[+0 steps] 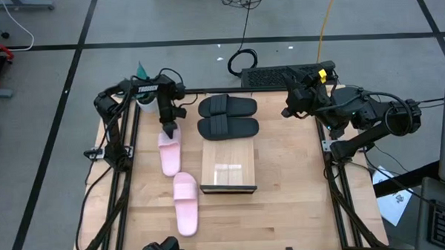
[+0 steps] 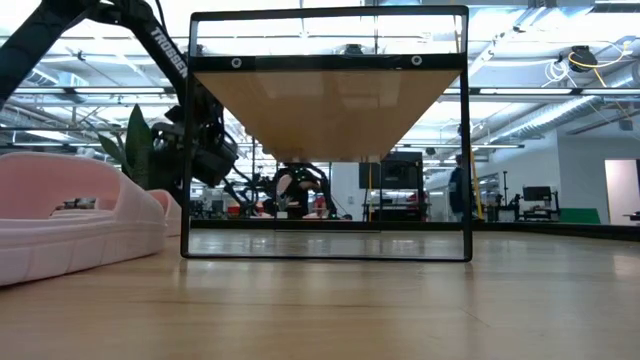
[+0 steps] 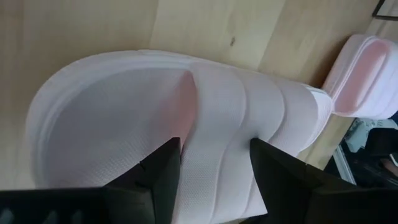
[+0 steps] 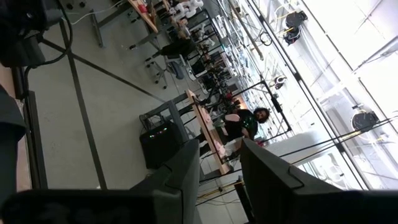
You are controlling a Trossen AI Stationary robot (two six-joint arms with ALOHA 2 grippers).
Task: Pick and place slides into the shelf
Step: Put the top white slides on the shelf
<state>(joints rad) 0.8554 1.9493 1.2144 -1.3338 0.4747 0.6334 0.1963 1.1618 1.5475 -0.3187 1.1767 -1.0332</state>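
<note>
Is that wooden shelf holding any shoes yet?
Yes: the shelf holds the two black slides; the pink slides lie on the table.

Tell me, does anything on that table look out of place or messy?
Nothing is spilled or broken. The two black slides lie neatly side by side on the shelf, while the two pink slides lie end to end, the nearer one slightly askew. The left gripper is at the farther pink slide.

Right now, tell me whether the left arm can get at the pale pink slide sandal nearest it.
Probably yes: the left gripper hangs right over that pale pink slide sandal, open fingers straddling its wide strap, nothing between them.
</note>
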